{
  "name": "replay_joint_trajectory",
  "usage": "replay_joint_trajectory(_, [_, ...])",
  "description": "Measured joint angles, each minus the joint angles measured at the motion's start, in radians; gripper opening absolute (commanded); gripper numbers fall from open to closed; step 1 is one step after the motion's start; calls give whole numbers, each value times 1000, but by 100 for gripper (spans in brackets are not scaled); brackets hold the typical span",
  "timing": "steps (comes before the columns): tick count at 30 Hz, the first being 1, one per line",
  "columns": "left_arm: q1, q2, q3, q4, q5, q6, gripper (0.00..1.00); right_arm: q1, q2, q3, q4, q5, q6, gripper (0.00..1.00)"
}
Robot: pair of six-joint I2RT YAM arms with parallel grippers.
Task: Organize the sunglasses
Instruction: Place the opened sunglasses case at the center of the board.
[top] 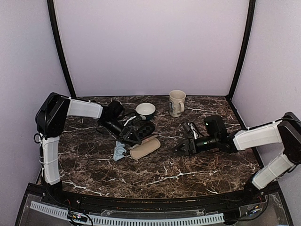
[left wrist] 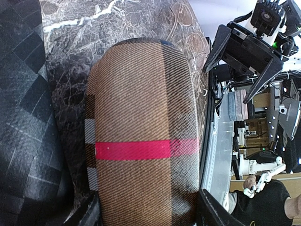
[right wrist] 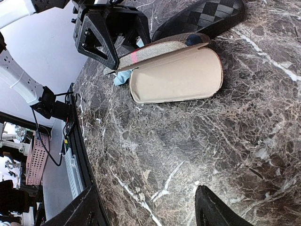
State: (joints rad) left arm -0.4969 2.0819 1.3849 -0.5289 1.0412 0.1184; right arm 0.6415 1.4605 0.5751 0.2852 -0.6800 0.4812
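While I watch the feeds, the left gripper [left wrist: 148,202] has its jaws spread wide, one finger on each side of the brown striped case [left wrist: 141,117]. I cannot tell whether the pads actually touch the fabric. That case lies open near the middle of the marble bench [top: 141,179], its tan flap [right wrist: 178,77] folded out toward the near edge. The black checkered case [left wrist: 23,117] lies against its far side, and a pale blue cloth [top: 119,151] sits crumpled at the left end of the flap.

My right gripper [right wrist: 146,193] is released as well, jaws apart with nothing between them. It hangs over bare marble to the right of the brown case, with its fingers pointing toward the flap.

The sunglasses [left wrist: 196,43] lie on the marble in the right half of the bench, near the right gripper on its near-edge side and apart from both cases. I cannot tell whether their arms are folded.

Further out, a small bowl [top: 146,110] stands near the middle of the far edge. A cream mug [top: 177,102] stands upright just to its right.
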Motion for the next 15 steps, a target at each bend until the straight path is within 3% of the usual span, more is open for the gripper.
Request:
replay_joint_trajectory(12, [2, 8, 5, -27, -2, 6, 69, 0, 2, -11, 21, 0, 12, 70])
replay_joint_trajectory(15, [2, 0, -5, -26, -19, 2, 82, 0, 4, -11, 26, -1, 15, 70])
